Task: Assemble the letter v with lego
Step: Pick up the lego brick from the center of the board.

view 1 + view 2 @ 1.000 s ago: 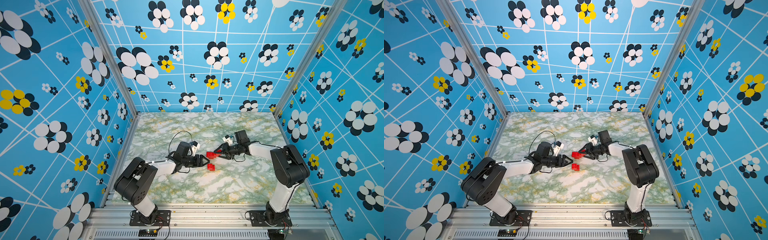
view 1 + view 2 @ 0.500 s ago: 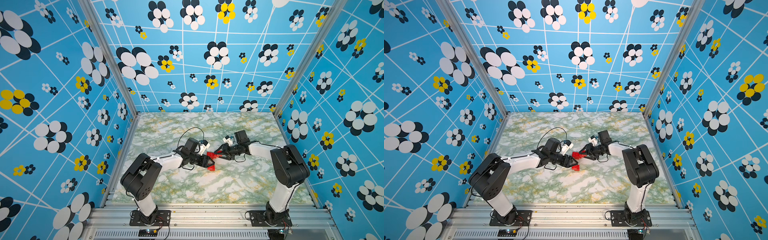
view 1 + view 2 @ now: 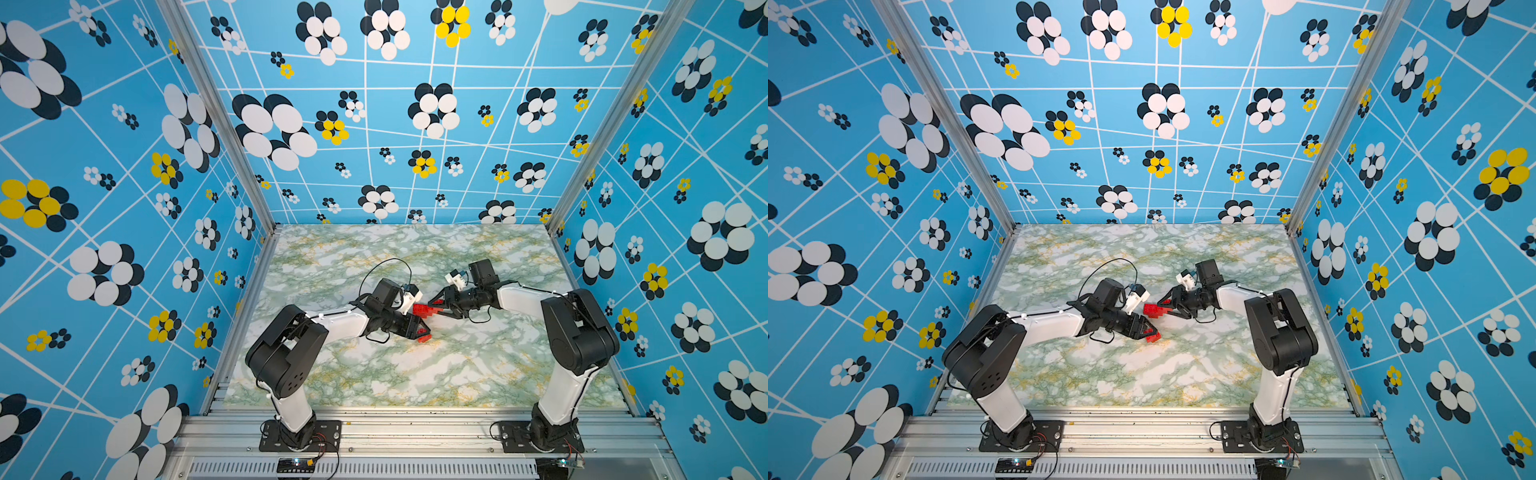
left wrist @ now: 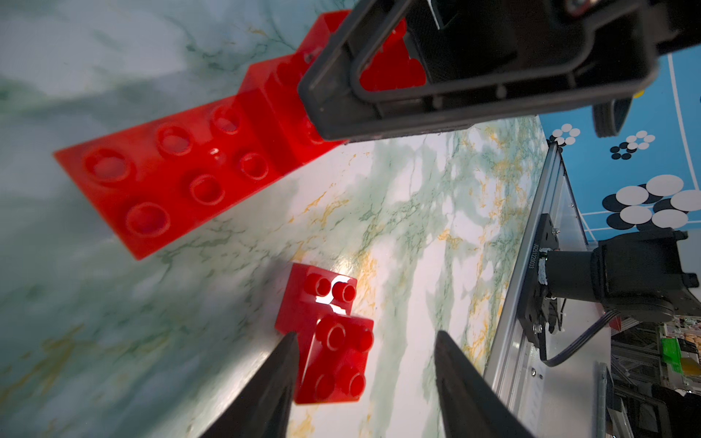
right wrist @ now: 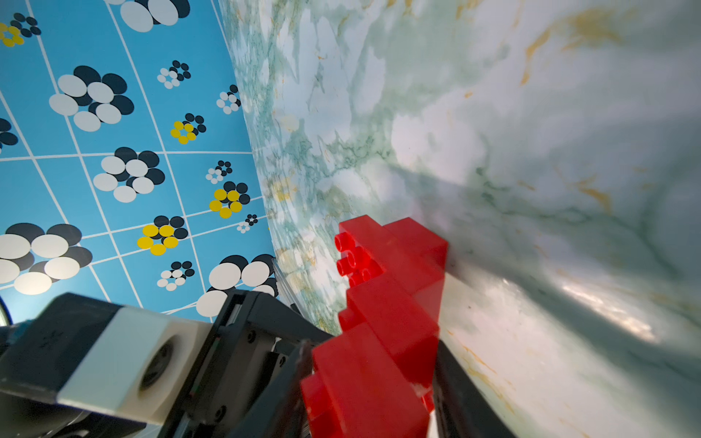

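Observation:
My right gripper (image 3: 437, 305) is shut on a stepped assembly of red lego (image 3: 423, 309), held just above the table; its long flat brick (image 4: 170, 178) sticks out toward the left arm. In the right wrist view the assembly (image 5: 387, 311) fills the space between the jaws of the right gripper (image 5: 371, 379). Two small joined red bricks (image 4: 333, 341) lie on the marble table (image 3: 415, 374), in front of the assembly. My left gripper (image 4: 366, 337) is open around them: one finger is against the pair, the other stands well clear. Both top views show the pair (image 3: 1153, 336) at the left fingertips.
The left wrist camera housing (image 5: 113, 360) sits close beside the right gripper. The aluminium front rail (image 3: 415, 419) carries both arm bases. Blue flowered walls (image 3: 124, 249) close in the left, right and back of the table.
My left arm has reached right and forward to the loose brick pair, and its jaws have narrowed around it. The right arm and its held assembly have stayed put.

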`<state>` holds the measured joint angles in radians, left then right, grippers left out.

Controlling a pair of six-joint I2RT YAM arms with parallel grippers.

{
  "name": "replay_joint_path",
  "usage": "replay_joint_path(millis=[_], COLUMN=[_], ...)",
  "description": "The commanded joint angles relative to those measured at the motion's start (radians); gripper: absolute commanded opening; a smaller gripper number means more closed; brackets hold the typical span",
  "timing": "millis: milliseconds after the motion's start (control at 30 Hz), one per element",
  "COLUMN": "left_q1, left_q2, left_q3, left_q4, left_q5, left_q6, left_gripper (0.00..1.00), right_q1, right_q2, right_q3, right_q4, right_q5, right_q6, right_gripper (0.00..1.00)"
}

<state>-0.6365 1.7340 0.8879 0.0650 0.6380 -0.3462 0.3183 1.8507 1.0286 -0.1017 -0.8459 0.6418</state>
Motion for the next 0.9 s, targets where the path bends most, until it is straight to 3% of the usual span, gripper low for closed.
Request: replay_joint_path(millis=[0, 200, 500, 867], left_q1=[-0.016, -0.048, -0.125, -0.162], left_q2=[-0.017, -0.058, -0.060, 0.009], left_q3=[0.023, 0.017, 0.119, 0.150], left_q4=[-0.047, -0.104, -0.310, -0.317], left_q5=[-0.005, -0.055, -0.338, -0.355], left_q6=[0.019, 0.045, 0.136, 0.128], left_gripper=[0.59, 0.59, 0.64, 0.63], right_q1=[0.005, 0.005, 0.005, 0.005], right_q2=[0.012, 0.015, 0.014, 0.014], right_q3=[0.021, 0.024, 0.021, 0.021], right_q4=[-0.026, -0.027, -0.037, -0.038], right_q5=[0.008, 0.005, 0.014, 0.015], right_q6=[-0.010, -0.010, -0.017, -0.018], right_gripper=[0.52, 0.52, 0.52, 0.52])
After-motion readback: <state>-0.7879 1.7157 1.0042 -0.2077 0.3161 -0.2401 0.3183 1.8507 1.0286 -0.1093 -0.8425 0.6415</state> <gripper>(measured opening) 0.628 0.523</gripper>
